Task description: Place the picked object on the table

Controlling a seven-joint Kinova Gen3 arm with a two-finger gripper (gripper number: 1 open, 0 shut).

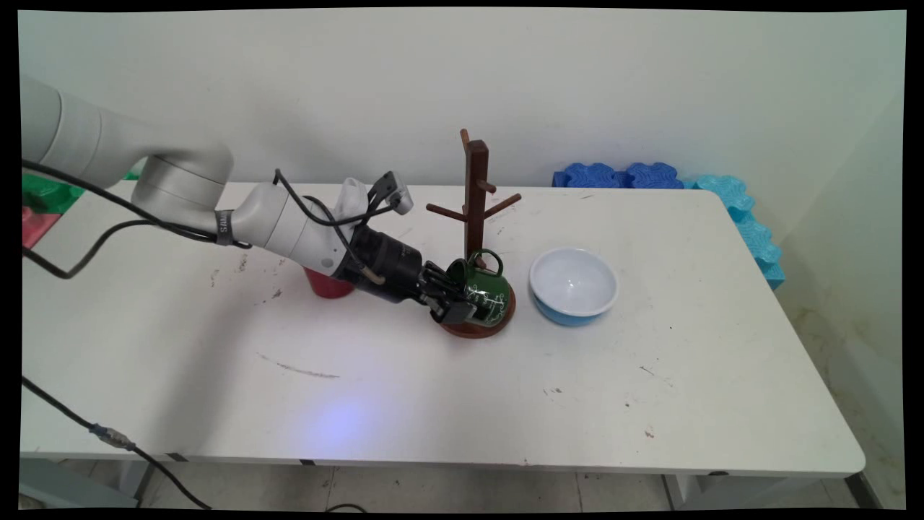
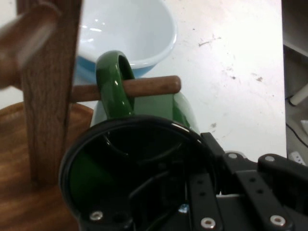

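One claw (image 1: 456, 303) clenched on green mug's (image 1: 484, 292) rim, hand view alone shows handle (image 2: 114, 86) threaded on wooden peg (image 2: 144, 87)

This looks like a robot laboratory, not a home. A white robot arm (image 1: 180, 195) with hanging black cables (image 1: 94, 238) works over a plain white worktop (image 1: 433, 390) that is scratched and stained. Behind it is a bare wall (image 1: 433, 79), and blue foam blocks (image 1: 621, 175) lie along the worktop edge.
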